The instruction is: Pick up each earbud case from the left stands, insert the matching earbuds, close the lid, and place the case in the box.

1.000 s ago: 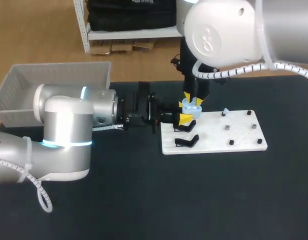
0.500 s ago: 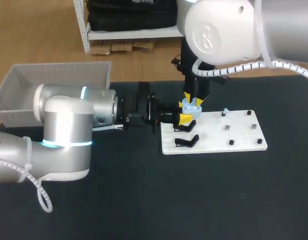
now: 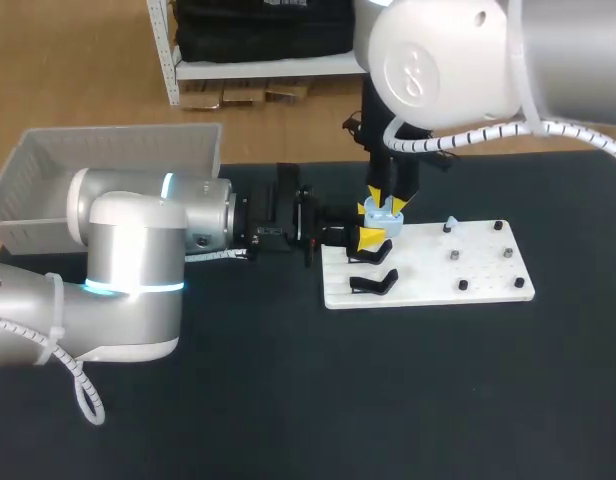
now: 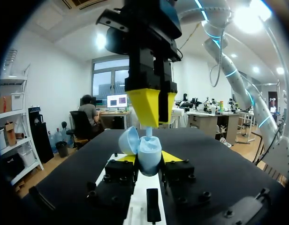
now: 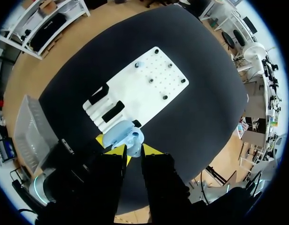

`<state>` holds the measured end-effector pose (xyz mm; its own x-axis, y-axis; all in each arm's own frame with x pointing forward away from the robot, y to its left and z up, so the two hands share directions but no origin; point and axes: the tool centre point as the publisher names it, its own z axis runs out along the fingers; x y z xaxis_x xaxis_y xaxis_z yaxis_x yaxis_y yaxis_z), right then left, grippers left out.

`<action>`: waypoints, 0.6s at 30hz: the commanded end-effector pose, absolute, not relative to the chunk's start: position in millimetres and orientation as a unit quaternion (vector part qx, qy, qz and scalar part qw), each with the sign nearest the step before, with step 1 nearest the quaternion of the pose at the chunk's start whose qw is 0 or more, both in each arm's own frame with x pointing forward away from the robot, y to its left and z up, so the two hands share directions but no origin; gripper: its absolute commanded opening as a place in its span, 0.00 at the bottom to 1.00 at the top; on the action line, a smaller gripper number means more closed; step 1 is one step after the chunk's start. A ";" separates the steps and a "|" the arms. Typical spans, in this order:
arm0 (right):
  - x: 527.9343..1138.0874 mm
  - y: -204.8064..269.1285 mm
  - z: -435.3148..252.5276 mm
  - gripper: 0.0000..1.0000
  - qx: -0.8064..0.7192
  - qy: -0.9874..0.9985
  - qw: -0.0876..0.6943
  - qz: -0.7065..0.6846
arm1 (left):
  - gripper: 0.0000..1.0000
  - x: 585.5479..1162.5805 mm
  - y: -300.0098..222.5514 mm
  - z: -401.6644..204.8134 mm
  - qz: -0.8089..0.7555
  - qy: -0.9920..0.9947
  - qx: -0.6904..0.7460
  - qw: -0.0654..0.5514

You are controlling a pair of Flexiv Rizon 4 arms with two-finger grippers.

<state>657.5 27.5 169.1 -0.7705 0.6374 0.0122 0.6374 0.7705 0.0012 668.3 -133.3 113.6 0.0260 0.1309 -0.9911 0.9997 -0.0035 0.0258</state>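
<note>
Holds open earbud case clamped in left gripper, at 6 o'clock directly beneath right gripper pinching 1 earbud.

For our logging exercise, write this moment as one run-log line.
phase: insertion | left gripper: shut on case, lid open, above board | right gripper: shut on earbud, over case

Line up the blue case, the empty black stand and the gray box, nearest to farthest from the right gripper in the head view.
1. The blue case, under the right gripper.
2. The empty black stand, on the left of the white board.
3. The gray box, far off to the left.
</note>
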 end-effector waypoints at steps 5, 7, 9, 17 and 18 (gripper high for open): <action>659.8 26.4 166.4 0.00 -0.341 -0.940 0.008 -0.004 | 0.00 668.1 -133.4 112.5 -0.460 0.524 0.538 0.475; 659.9 25.9 165.7 0.00 -0.342 -0.940 0.008 -0.004 | 0.00 668.1 -133.4 112.5 -0.460 0.524 0.538 0.475; 659.9 25.9 165.3 0.00 -0.342 -0.940 0.008 -0.004 | 0.00 668.1 -133.4 112.5 -0.460 0.524 0.538 0.475; 660.3 26.0 162.6 0.00 -0.342 -0.939 0.010 -0.005 | 0.00 668.1 -133.4 112.5 -0.460 0.524 0.538 0.475; 660.4 25.9 162.1 0.00 -0.343 -0.939 0.010 -0.005 | 0.00 668.1 -133.4 112.5 -0.460 0.524 0.538 0.475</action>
<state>659.8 25.7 163.8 -0.7655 0.6431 0.0218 0.6433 0.7656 0.0038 668.2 -133.4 113.5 0.0260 0.1308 -0.9911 0.9997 -0.0037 0.0257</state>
